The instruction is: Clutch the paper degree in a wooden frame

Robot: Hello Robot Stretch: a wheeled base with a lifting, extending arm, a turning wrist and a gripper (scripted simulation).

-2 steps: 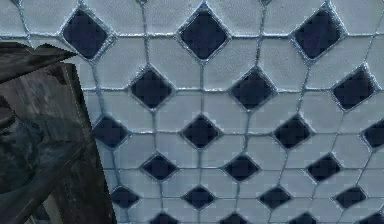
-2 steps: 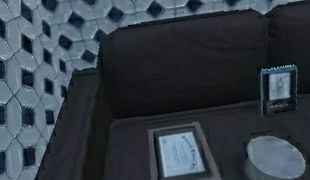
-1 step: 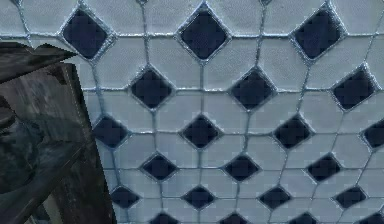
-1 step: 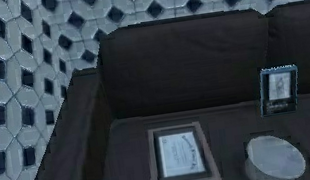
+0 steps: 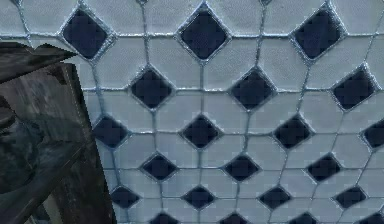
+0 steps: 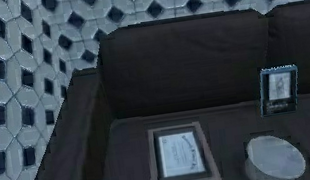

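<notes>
In the forward view, a dark furniture corner (image 5: 40,130) stands at the left edge, with white tiling (image 5: 230,120) set with dark blue diamonds across the rest.

In the arm side view, the same tiling covers the wall (image 6: 11,88) at left and along the top. A dark sofa (image 6: 190,63) stands against it, its armrest (image 6: 74,140) at left. The degree (image 6: 180,155), pale paper in a wooden frame, lies flat on the seat near the middle, close to the bottom edge. Just right of it a round whitish thing (image 6: 276,159) sits on the seat. Behind that, a small dark-framed picture (image 6: 280,90) stands upright against the backrest.

I cannot tell the gripper's state or whether it holds anything
</notes>
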